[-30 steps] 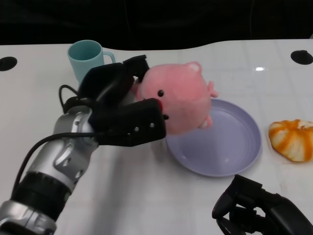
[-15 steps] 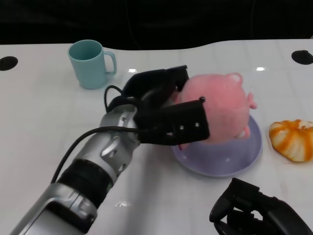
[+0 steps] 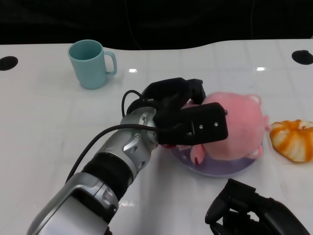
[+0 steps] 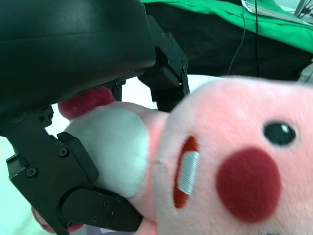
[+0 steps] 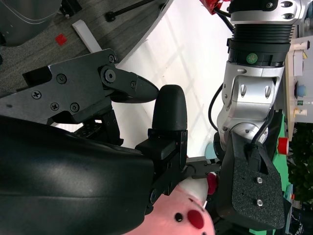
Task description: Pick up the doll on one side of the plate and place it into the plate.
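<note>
A pink plush doll [image 3: 242, 125] with a red nose lies over the lilac plate [image 3: 205, 169], covering most of it. My left hand [image 3: 188, 120] grips the doll from its left side, fingers wrapped around its body. In the left wrist view the doll [image 4: 220, 161] fills the picture, black fingers [image 4: 73, 191] pressed against its white belly. My right hand [image 3: 252, 213] rests low at the front right, fingers curled in, holding nothing. The right wrist view shows the doll [image 5: 181, 215] and my left forearm [image 5: 249, 98] beyond the right hand's fingers.
A teal mug [image 3: 91, 63] stands at the back left. An orange and white striped plush [image 3: 294, 139] lies just right of the plate. Two dark round holes [image 3: 7, 62] mark the far corners of the white table.
My left hand has carried the doll to the right and down, from beside the plate's left rim to a spot over the plate. The right hand has barely moved.
</note>
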